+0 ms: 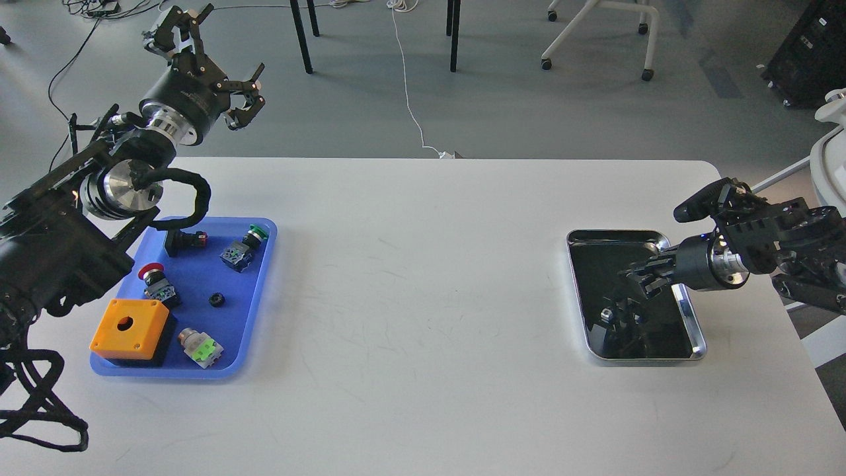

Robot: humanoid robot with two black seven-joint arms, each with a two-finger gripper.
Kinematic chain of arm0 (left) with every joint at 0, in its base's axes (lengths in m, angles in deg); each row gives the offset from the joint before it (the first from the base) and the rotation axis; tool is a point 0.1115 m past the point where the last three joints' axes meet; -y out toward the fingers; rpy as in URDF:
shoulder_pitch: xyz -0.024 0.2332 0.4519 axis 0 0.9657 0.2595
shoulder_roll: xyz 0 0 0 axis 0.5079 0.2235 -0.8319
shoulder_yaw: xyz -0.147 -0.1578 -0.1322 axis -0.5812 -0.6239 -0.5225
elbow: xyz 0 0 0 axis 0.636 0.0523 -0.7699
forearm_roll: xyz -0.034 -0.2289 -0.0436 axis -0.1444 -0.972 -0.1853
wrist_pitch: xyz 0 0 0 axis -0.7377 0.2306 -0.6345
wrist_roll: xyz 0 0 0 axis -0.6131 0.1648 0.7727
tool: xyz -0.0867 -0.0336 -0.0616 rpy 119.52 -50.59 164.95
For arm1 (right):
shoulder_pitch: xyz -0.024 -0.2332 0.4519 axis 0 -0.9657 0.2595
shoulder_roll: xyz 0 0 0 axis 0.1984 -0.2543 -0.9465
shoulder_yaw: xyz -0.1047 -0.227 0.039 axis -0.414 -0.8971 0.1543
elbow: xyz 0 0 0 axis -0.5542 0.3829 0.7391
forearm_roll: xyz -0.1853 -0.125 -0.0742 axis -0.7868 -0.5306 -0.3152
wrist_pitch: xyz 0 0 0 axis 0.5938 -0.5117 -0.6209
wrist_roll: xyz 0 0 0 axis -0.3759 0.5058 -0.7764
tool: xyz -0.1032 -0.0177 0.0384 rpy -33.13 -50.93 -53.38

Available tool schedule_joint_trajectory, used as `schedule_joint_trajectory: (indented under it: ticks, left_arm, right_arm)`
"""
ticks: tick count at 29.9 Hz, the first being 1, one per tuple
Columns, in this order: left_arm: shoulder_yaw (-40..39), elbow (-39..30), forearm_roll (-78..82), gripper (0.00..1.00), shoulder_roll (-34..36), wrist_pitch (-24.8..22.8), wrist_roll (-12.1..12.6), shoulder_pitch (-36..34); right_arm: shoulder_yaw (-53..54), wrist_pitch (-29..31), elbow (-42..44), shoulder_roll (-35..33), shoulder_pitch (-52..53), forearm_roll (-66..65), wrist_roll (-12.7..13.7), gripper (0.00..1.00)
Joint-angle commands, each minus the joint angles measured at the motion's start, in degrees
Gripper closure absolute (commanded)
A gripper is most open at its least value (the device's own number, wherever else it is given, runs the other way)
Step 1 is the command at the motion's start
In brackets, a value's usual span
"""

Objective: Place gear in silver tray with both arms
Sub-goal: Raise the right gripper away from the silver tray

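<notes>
The silver tray (644, 359) lies at the right of the white table, and its dark bottom mirrors my right arm. My right gripper (636, 276) hovers just over the tray's middle, pointing left. Its fingers are dark, small and nearly closed, so I cannot tell whether they hold anything. A small black ring-shaped gear (216, 299) lies in the blue tray (264, 277) at the left. My left gripper (217, 63) is open and empty, raised high beyond the table's far left edge, well above the blue tray.
The blue tray also holds an orange box (130, 328), a red push button (153, 277), a green-capped switch, a black switch with a red end and a green-white part (201, 348). Chair and table legs stand on the floor beyond the table.
</notes>
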Motion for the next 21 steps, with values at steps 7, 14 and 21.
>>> schedule_joint_trajectory:
  ticks: [7,14,21]
  left_arm:
    - [0.0,0.0,0.0,0.02,0.0,0.1,0.0,0.0]
    - [0.0,0.0,0.0,0.02,0.1,0.2,-0.1,0.0]
    - [-0.5,0.0,0.0,0.02,0.2,0.2,-0.1,0.0]
  right_arm:
    - [0.8,-0.2,2.3,0.6,-2.3,0.1,0.0,0.67]
    - [1.4,-0.4,1.0,-0.3,-1.9,0.3,0.0,0.47]
    - [14.2,-0.1,1.4,-4.7,-0.9,0.7,0.0,0.06]
